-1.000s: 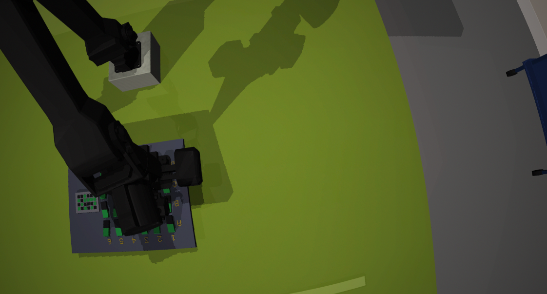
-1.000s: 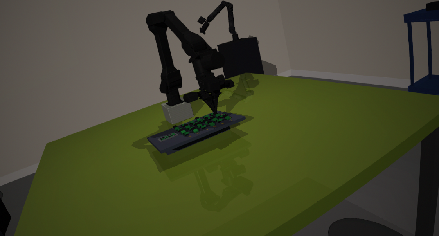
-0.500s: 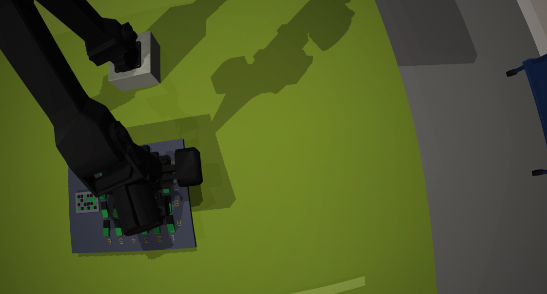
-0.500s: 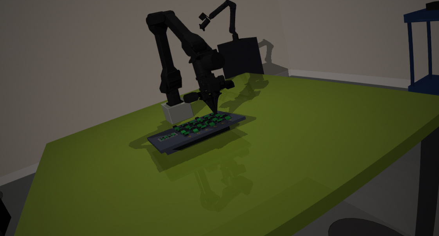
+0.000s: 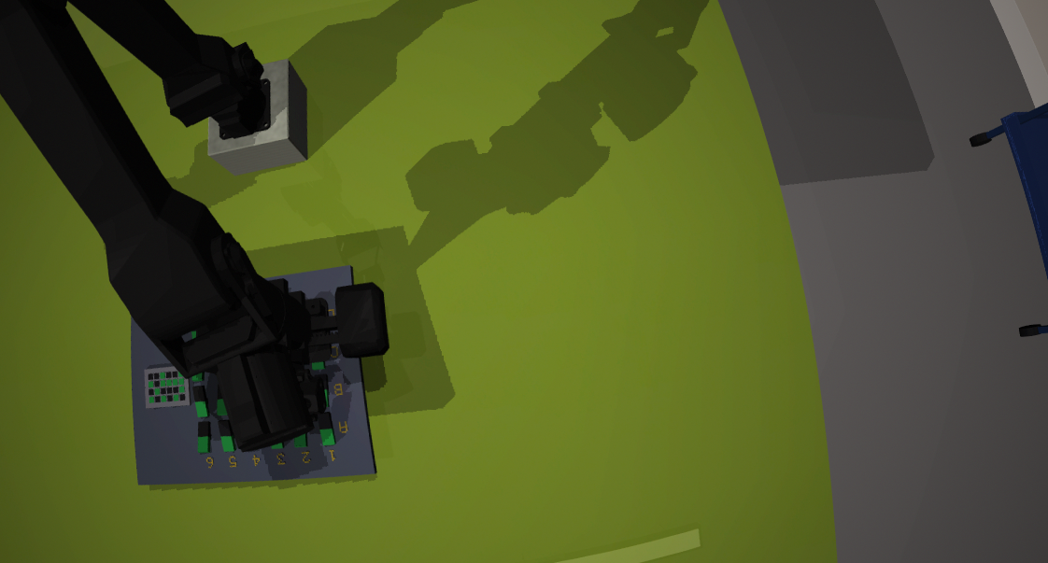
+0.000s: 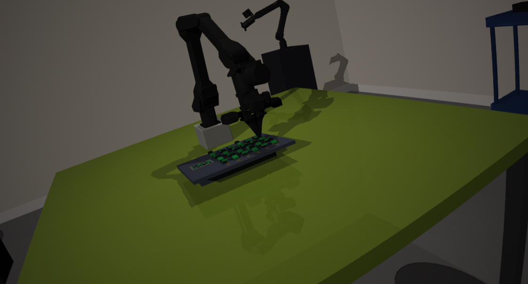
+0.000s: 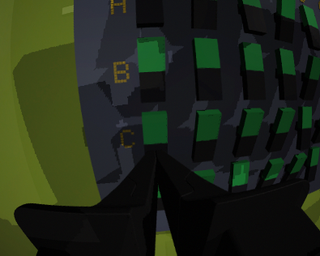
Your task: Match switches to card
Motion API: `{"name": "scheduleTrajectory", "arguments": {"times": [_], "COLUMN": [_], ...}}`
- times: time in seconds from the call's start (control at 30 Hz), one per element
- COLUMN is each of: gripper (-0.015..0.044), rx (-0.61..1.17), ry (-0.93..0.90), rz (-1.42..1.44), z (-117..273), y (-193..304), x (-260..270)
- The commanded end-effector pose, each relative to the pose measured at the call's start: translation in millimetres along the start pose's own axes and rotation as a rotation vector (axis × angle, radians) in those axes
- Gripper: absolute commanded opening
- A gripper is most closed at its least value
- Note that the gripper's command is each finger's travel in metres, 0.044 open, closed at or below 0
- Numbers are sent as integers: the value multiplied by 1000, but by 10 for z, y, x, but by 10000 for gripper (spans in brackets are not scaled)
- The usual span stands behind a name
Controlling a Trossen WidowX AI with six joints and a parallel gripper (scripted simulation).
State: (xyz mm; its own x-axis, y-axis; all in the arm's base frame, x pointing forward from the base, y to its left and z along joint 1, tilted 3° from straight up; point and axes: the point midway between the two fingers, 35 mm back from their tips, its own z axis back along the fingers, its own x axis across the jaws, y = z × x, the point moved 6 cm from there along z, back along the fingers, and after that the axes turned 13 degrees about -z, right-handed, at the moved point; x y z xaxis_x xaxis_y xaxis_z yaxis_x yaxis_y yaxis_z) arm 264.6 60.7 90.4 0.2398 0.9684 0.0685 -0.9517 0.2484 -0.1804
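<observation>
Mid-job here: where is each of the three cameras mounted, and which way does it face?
Top: overhead, looking straight down on the panel and card; the arm's links cover much of the grid.
Exterior: off the table, looking across at the whole arm, base block and panel.
Wrist: on the arm, looking past the shut gripper, at switch C1.
Shared: top and wrist both show the row letters and column numbers.

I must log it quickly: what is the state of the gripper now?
Black parallel-jaw gripper: shut, holding nothing, tips over the dark grey half of switch C1.
</observation>
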Motion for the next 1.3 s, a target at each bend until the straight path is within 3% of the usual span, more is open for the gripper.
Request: {"name": "scheduleTrajectory", "arguments": {"times": [0.0, 0.23, 0.63, 0.8, 1.27], "gripper": [0, 0, 0, 0, 0], "rx": [-1, 24, 25, 50, 50], "ry": [3, 8, 12, 17, 17], "rz": [-2, -2, -2, -2, -2], "z": [-9, 644, 648, 296, 160], "y": [0, -43, 98, 84, 88], "x": [-3, 9, -334, -333, -335]}}
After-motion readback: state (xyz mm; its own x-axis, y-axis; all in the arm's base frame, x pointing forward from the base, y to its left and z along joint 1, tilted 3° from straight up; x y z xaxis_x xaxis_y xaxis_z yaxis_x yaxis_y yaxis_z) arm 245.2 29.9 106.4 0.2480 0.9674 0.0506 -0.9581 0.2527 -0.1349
